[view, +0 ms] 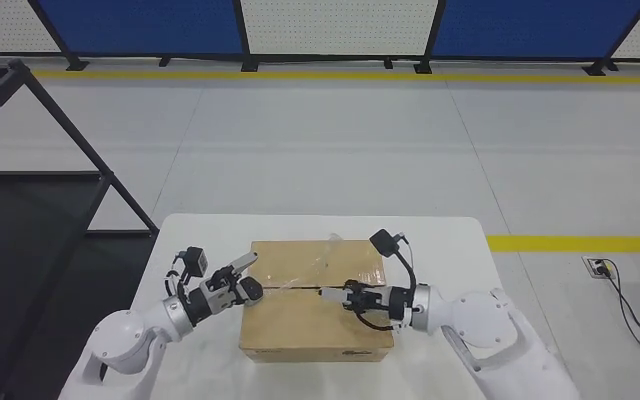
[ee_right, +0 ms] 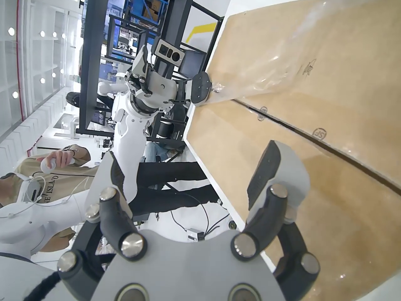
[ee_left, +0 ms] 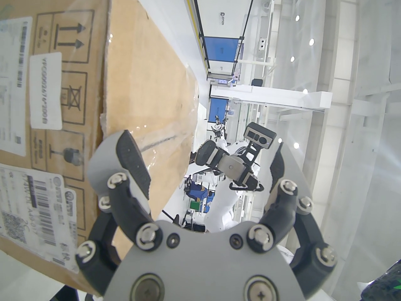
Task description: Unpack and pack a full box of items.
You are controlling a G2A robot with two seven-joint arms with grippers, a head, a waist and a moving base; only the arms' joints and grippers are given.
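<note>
The cardboard box (view: 300, 320) stood on the white desk (view: 440, 240), its two top flaps folded shut along a middle seam (ee_right: 313, 133). What it held was hidden. A strip of clear tape (ee_right: 282, 60) lay loose and crinkled across the top of the box on the far side of the seam, and white labels (ee_left: 47, 95) covered one side wall, cut off at the frame's edge.

The left gripper (view: 248, 278) sat at the box's left edge, at the end of the seam. Its fingers (ee_left: 133, 161) were apart, one pad against the box corner and the other off the box. The right gripper (view: 333, 295) hung over the middle of the box top beside the seam, fingers (ee_right: 272, 170) spread and holding nothing. Whether they touched the cardboard could not be told.
</note>
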